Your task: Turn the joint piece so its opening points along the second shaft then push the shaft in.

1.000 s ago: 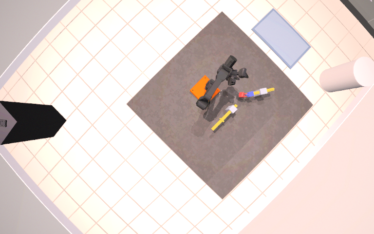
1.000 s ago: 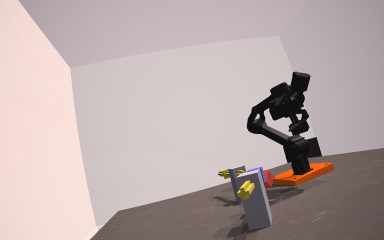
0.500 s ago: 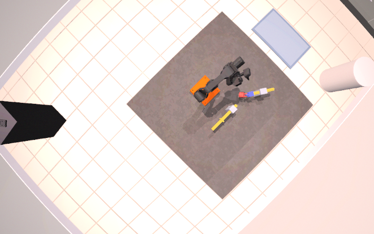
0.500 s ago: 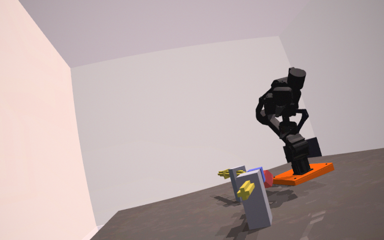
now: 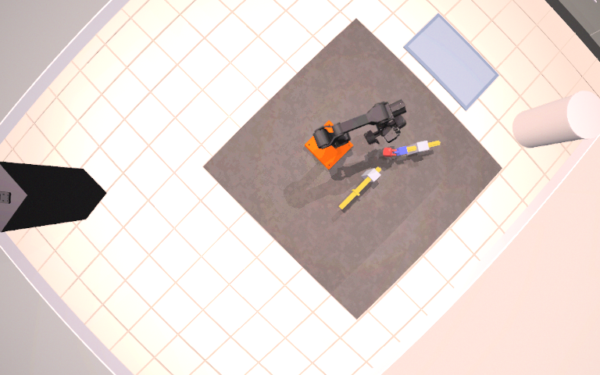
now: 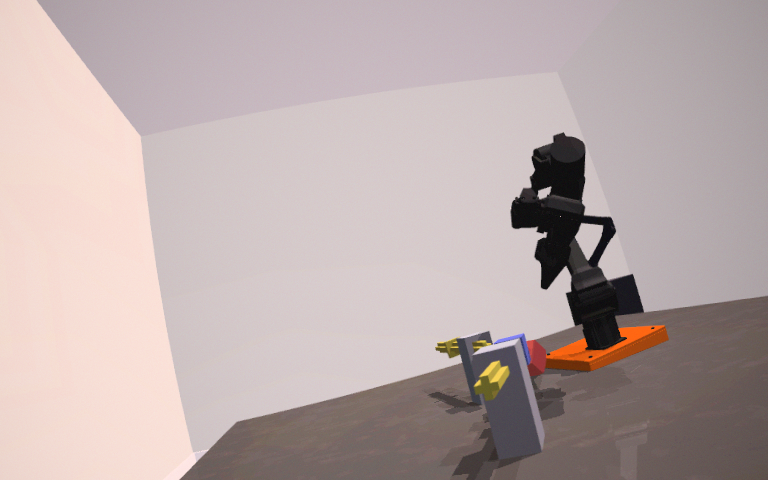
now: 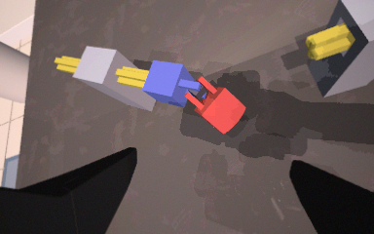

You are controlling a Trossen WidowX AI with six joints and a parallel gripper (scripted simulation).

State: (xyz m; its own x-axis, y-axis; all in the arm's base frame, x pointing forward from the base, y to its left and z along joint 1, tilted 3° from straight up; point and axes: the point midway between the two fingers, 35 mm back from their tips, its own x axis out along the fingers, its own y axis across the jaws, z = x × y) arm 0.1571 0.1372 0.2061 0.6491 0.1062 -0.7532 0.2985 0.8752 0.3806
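My gripper (image 7: 212, 161) (image 5: 381, 136) is open and empty. It hangs above the table beside the joint, touching nothing. The red joint piece (image 5: 389, 151) (image 6: 536, 357) (image 7: 224, 109) hangs by two prongs on the blue yoke (image 5: 401, 151) (image 7: 165, 82). In the wrist view its far end is tilted to the lower right; its opening is hidden. The first yellow shaft (image 5: 435, 143) (image 6: 491, 382) (image 7: 132, 77) runs through a grey block (image 5: 423, 145) (image 6: 512, 401) (image 7: 94, 64). The second yellow shaft (image 5: 354, 196) (image 6: 448, 346) (image 7: 328, 43) passes through another grey block (image 5: 373, 175) (image 6: 467, 365), its short end apart from the red piece.
The orange base (image 5: 329, 158) (image 6: 640, 346) of the arm stands on the dark tabletop (image 5: 354, 265), left of the joint in the top view. The two blocks stand upright on either side of the red piece. A white cylinder (image 5: 544, 121) and a blue panel (image 5: 451, 62) lie beyond the table edge.
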